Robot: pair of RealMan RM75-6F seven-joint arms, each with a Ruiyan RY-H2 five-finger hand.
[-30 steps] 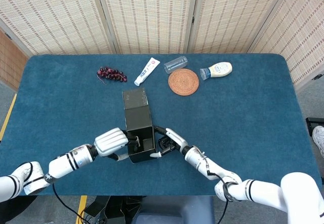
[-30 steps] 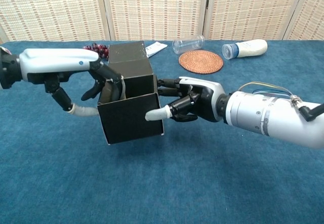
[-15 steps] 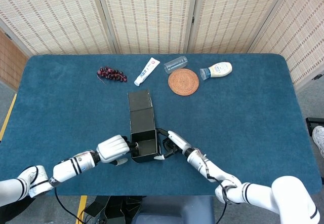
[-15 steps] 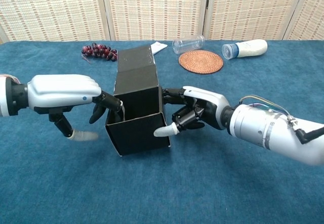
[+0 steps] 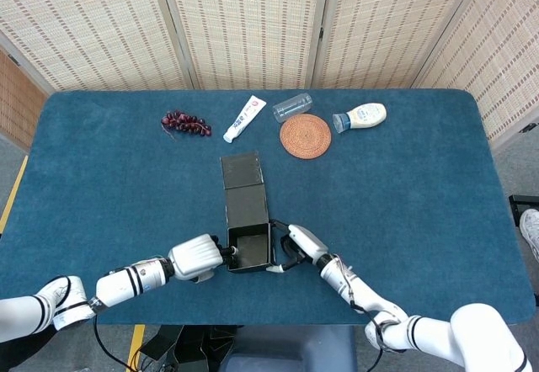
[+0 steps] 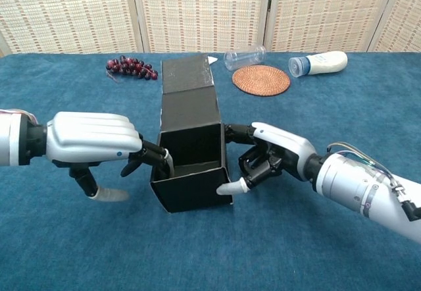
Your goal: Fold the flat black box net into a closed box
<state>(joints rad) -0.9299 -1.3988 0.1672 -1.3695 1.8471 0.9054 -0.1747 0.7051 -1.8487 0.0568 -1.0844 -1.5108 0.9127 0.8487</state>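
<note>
Near the front edge of the blue counter (image 5: 101,162), the black box (image 6: 191,139) is seen partly folded: its walls stand up and its top is open, with a long flap (image 5: 242,172) slanting up behind it toward the back. Nothing is visible inside the box; only its dark inner walls and floor show.

The box is held from both sides. The left hand (image 6: 92,137) is pressed against the left wall, with its fingers (image 6: 152,153) hooked over the rim into the opening, while its thumb points down toward the counter. The right hand (image 6: 273,156) is set against the right wall, fingers curled onto the upper edge and the thumb stretched along the front corner, low on the wall.

Along the back of the counter several things are laid out, well apart from the box: a bunch of dark red grapes (image 5: 185,122), a white tube (image 5: 245,118), a clear plastic bottle (image 6: 245,56) lying on its side, in which no contents can be made out, a round woven coaster (image 5: 305,135) and a white squeeze bottle (image 5: 360,117), also on its side. The clear bottle is just beside the coaster's far edge.
</note>
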